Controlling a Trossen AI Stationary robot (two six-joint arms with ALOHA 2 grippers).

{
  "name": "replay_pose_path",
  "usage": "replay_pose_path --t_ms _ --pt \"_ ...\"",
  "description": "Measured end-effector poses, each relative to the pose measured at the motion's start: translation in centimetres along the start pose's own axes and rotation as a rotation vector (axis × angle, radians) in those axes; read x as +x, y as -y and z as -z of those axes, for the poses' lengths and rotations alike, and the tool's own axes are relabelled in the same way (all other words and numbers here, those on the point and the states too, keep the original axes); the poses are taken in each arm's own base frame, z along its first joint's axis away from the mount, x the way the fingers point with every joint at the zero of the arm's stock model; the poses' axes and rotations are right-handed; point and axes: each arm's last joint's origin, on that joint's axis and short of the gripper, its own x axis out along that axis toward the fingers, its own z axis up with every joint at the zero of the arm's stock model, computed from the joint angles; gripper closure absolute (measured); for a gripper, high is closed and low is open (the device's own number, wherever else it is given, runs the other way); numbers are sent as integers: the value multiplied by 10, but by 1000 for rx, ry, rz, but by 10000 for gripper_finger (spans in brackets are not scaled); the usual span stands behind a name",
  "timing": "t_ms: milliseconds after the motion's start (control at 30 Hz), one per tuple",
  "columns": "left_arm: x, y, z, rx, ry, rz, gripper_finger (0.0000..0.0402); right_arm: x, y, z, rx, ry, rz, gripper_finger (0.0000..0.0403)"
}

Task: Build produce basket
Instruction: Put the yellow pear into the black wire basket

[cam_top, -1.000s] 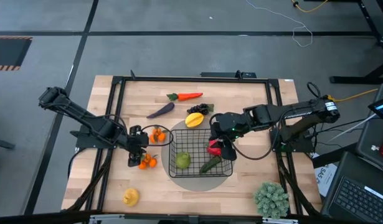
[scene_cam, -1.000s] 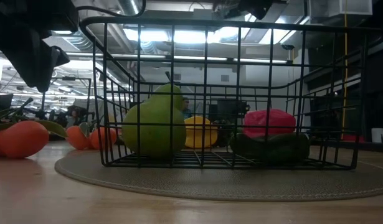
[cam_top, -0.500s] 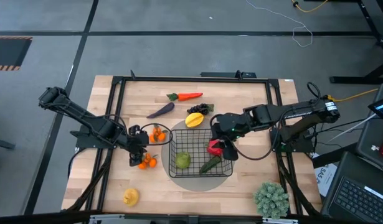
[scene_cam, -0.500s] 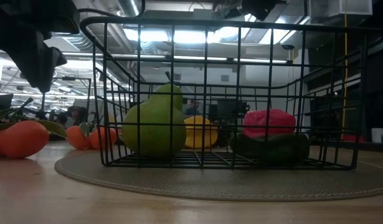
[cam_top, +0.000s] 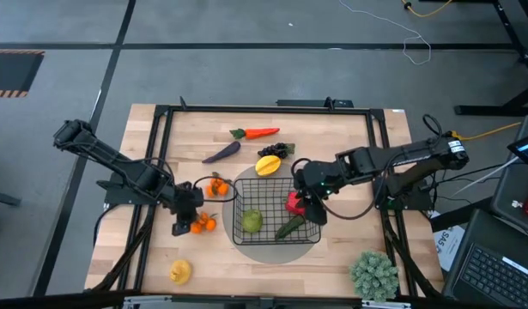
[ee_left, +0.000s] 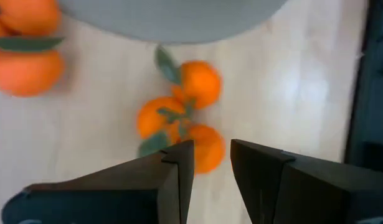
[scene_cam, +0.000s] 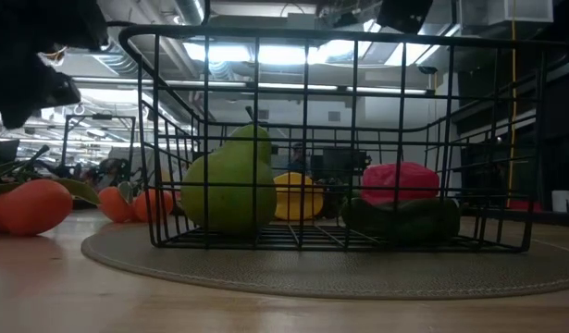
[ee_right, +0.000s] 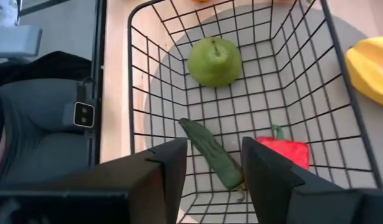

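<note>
The basket (cam_top: 268, 209) is a black wire-mesh rectangle with upright grid sides, seated on a grey round mat (cam_top: 276, 249) on the wooden bench (cam_top: 349, 142). It holds three items: a green pear (cam_top: 251, 221) with a smooth rounded skin, a red pepper (cam_top: 295, 202), and a long green cucumber (cam_top: 290, 227) lying beside the pepper.

The right hand (cam_top: 312, 209) is over the basket, above the pepper; its fingers (ee_right: 169, 165) are apart and hold nothing. The cucumber lies directly ahead between them in the right wrist view.

The left hand (cam_top: 183, 221) is outside the basket, on the side away from the right hand. Its fingers (ee_left: 179, 162) stand slightly apart, empty, just above a cluster of tangerines (cam_top: 203, 223) with green leaves. A second tangerine cluster (cam_top: 217, 185) lies near the basket wall.

Compared with one second ago, the left hand has shifted a little toward the near edge of the bench and now hangs over the nearer tangerine cluster. The right hand has shifted slightly; the basket contents are unchanged.

Beyond the right hand lie a yellow ridged fruit (cam_top: 267, 164), dark grapes (cam_top: 276, 150), a purple eggplant (cam_top: 221, 152) and an orange carrot (cam_top: 257, 132).
</note>
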Motion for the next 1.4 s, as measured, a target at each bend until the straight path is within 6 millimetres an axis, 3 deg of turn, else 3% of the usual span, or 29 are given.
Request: replay_pose_path --t_ms 233,433,633,867,1200,1400 --pt "-10 33 5 103 -23 237 308 1 -11 4 57 48 82 261" --pt "-20 66 28 172 -60 390 308 1 -22 9 138 82 128 261" --pt "-25 76 55 173 -81 340 308 1 -34 16 210 116 155 261" --pt "-26 85 73 243 32 276 308 1 -46 22 263 160 183 261" --pt "11 99 93 326 -50 182 308 0 -59 23 374 238 139 261" --pt "18 100 98 343 -72 161 308 -1 -67 22 378 271 88 261"
